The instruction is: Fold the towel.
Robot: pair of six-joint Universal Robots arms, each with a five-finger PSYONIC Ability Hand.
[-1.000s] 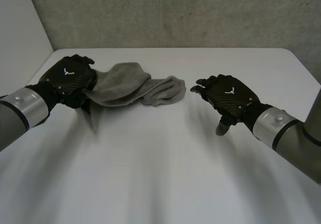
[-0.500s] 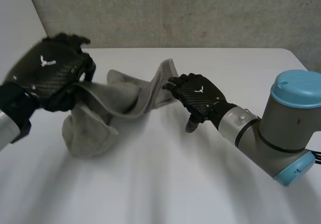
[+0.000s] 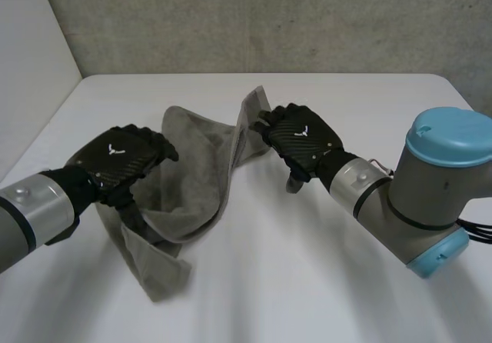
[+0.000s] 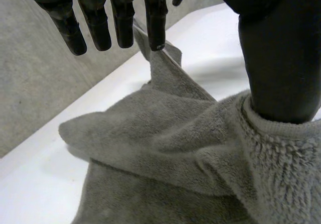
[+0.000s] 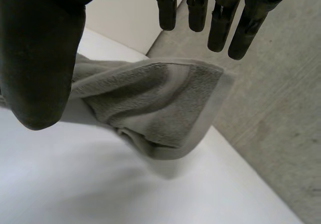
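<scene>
The towel was off the flat, loosely spread and rumpled between the two arms over the left half of the table. One end trailed onto the top toward the near left corner. The other end stood up in a peak about midway along the far edge. From where I stood it looked like an attempt to open the cloth out before any fold could be made, and no fold had been made yet.

The table had plenty of bare room. The whole near edge and the right side were free, so the cloth could be spread toward the near edge without meeting anything. The wall ran close behind the far edge, which left less room that way.

The right arm reached in across the right half, its elbow bulking over the right edge. The left arm came in low from the near left corner.

The left robot hand was above the towel's left end. Its fingers were straight and apart from the thumb, and the cloth bunched and draped over that thumb, hung there rather than gripped. The right robot hand sat at the raised corner, also wide. Its straight fingers were on one side and its thumb on the other, with the hemmed corner in the gap. I could not tell whether it touched the cloth. I judged the left hand's hold loose enough that a pull might let the towel slip.
</scene>
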